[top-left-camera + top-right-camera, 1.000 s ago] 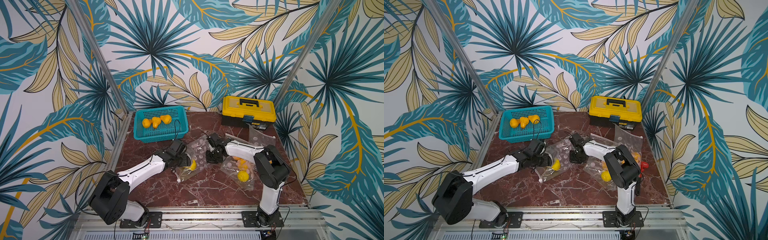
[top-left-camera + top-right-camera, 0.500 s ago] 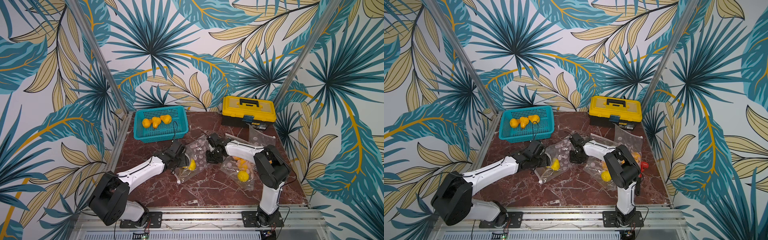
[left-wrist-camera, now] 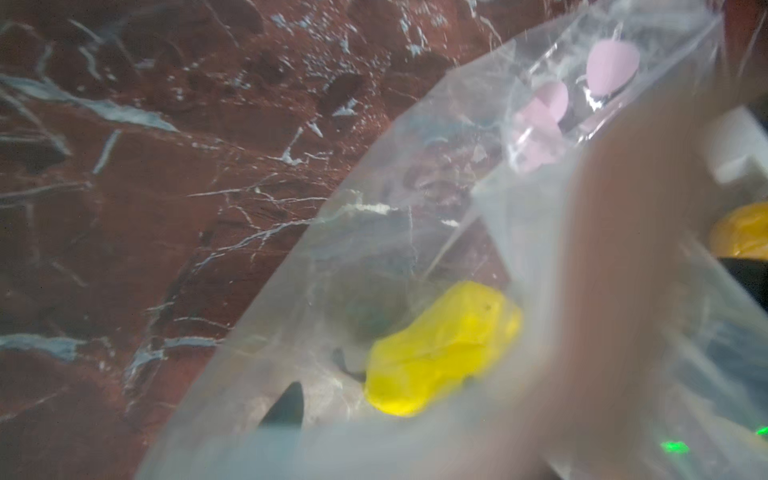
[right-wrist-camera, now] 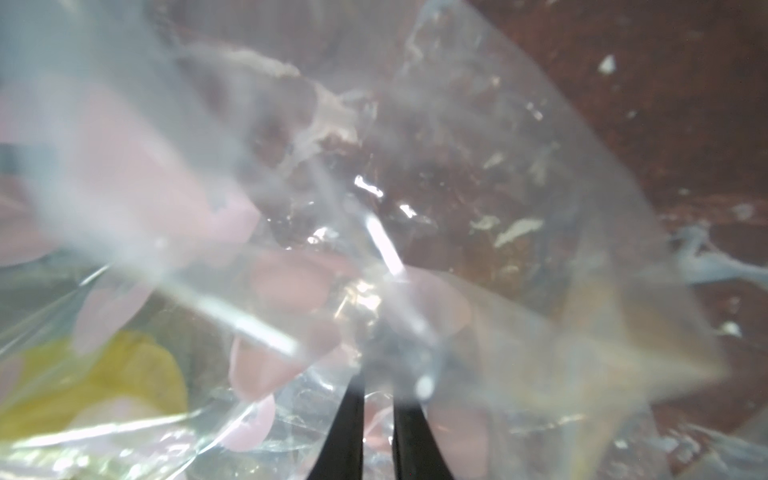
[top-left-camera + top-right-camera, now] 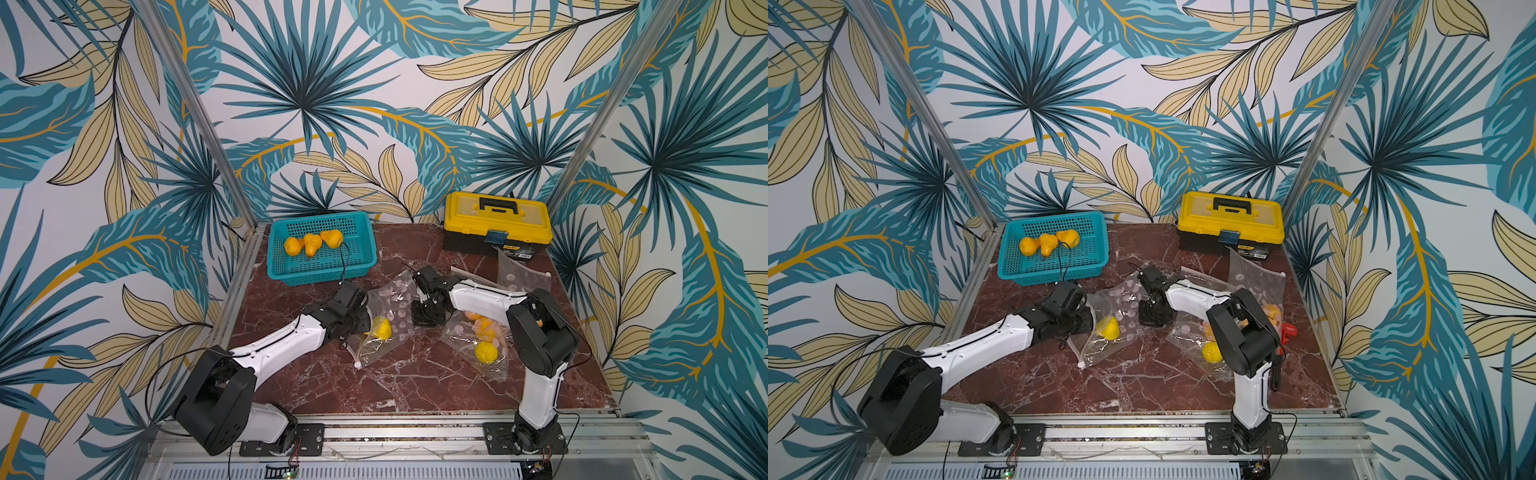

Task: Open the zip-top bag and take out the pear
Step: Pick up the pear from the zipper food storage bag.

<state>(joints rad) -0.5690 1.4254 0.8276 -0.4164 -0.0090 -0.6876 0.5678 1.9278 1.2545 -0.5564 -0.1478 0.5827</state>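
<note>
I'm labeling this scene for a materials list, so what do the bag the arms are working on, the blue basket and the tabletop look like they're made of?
Zip-top bag: thin clear plastic film, glossy and crinkled, printed with pink dots; the pear shows through it.
Blue basket: probably moulded rigid plastic, with a perforated grid in the walls and floor.
Tabletop: dark red marble look with white veins, slightly shiny; real stone or a printed surface cannot be told.

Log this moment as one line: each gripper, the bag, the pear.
left gripper: at bag mouth, grip unclear | right gripper: pinching bag | pear: inside bag | basket: three pears
</note>
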